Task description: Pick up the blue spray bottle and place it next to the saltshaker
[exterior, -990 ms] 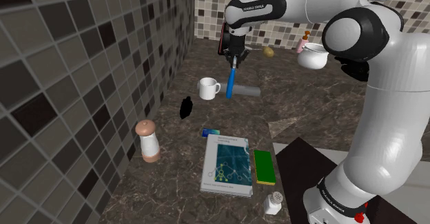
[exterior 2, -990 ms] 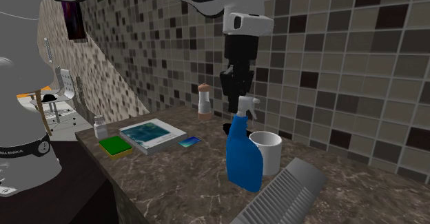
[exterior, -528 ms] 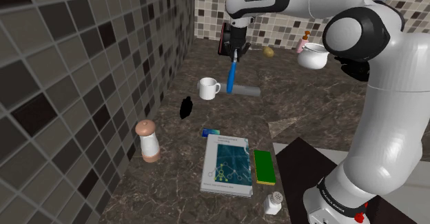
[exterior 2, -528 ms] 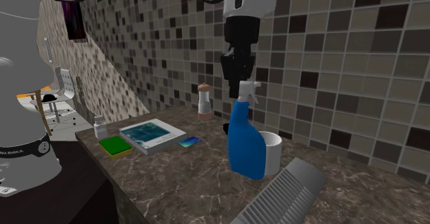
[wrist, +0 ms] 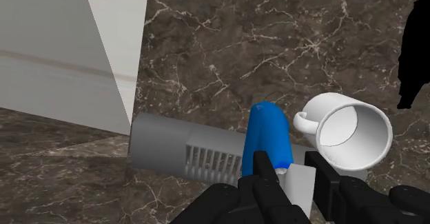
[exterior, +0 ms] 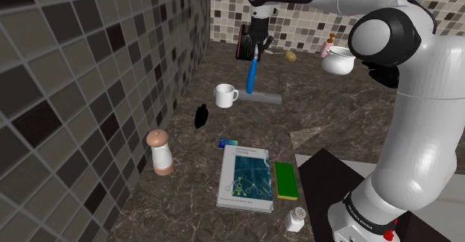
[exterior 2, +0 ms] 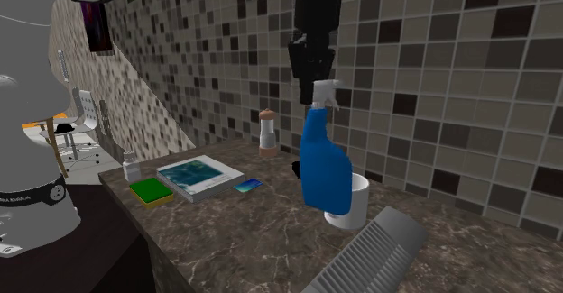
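1. Hand points straight down and is closed on the white spray head of the bottle. In the wrist view its fingers pinch the neck between them.
2. The blue bottle hangs nozzle-up under the hand, a little tilted, with its base clear of the dark marble bench.
3. Beside the bottle stands a white mug, upright with its mouth open to the top. Just beside the mug a grey cylinder with a slatted patch lies on its side. Whether the two touch I cannot tell.
4. A small black object sits near the mug, toward the tiled wall at the shoulder view's left.
5. Closer to the stand lie these things:
   - A brown-topped mill stands upright by that wall.
   - A book lies flat.
   - A small blue card lies at the book's far corner.
   - A green sponge lies along the book's side.
6. The white shaker stands at the bench's near edge, just beside the stand and past the sponge, well apart from the bottle.
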### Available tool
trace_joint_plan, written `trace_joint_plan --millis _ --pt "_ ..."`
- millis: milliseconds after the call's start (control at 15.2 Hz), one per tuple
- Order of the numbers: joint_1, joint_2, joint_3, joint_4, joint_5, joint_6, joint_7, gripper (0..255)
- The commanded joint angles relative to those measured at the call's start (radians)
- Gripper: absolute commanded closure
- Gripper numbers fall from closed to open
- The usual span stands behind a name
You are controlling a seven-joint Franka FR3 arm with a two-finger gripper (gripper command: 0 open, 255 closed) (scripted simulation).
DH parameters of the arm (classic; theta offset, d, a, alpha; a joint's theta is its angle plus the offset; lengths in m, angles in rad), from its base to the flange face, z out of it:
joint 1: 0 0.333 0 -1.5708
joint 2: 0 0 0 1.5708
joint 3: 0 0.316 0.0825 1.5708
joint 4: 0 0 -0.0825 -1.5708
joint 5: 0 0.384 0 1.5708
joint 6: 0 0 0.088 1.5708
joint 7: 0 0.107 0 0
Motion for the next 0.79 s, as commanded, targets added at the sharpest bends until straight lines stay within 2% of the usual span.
trace_joint_plan --millis 0,726 --pt "0.0 0.006 0.0 0.034 0.0 -0.028 -0.001 255" --pt "0.0 0.073 -0.001 0.289 0.001 -0.217 -0.009 255"
